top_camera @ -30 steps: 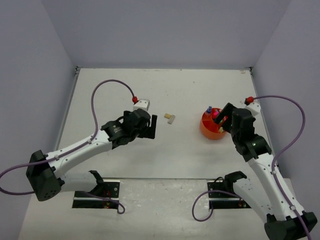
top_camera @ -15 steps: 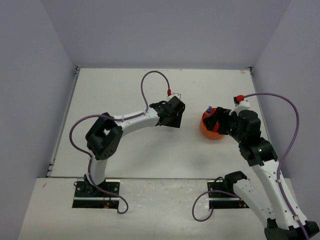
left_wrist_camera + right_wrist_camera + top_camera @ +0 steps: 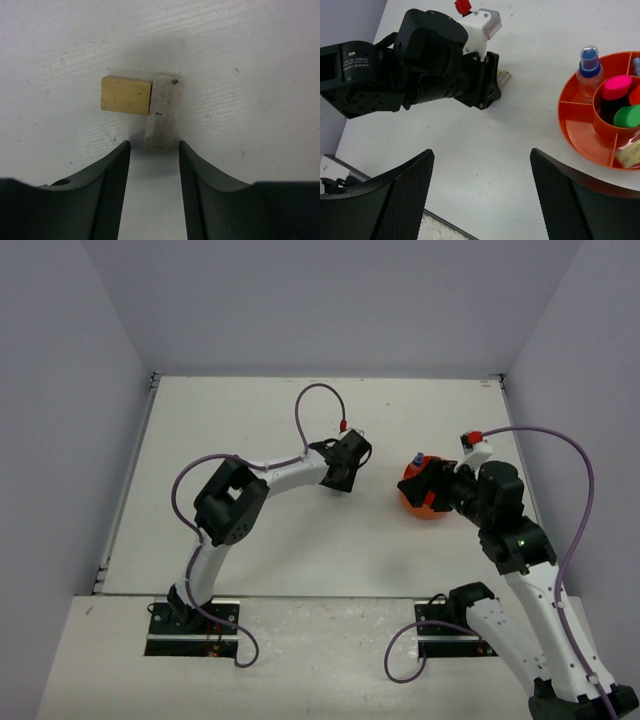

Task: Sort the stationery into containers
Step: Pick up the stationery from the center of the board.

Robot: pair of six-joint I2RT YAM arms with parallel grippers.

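In the left wrist view a tiny tan block lies on the white table, touching a whitish, speckled block. My left gripper is low over them and open, with its fingertips on either side of the whitish block's near end and not touching it. From above, the left gripper hides both blocks. The orange pot holds a blue-capped bottle, pink and green highlighters and a tan piece. My right gripper hangs open and empty over the pot.
The left arm's black wrist with its white camera block fills the upper left of the right wrist view. The orange pot sits right of centre, partly under the right arm. Grey walls enclose the table on three sides.
The left arm swung right to the two blocks and its jaws narrowed around the whitish one. The right gripper shifted up and left over the pot, closing slightly.
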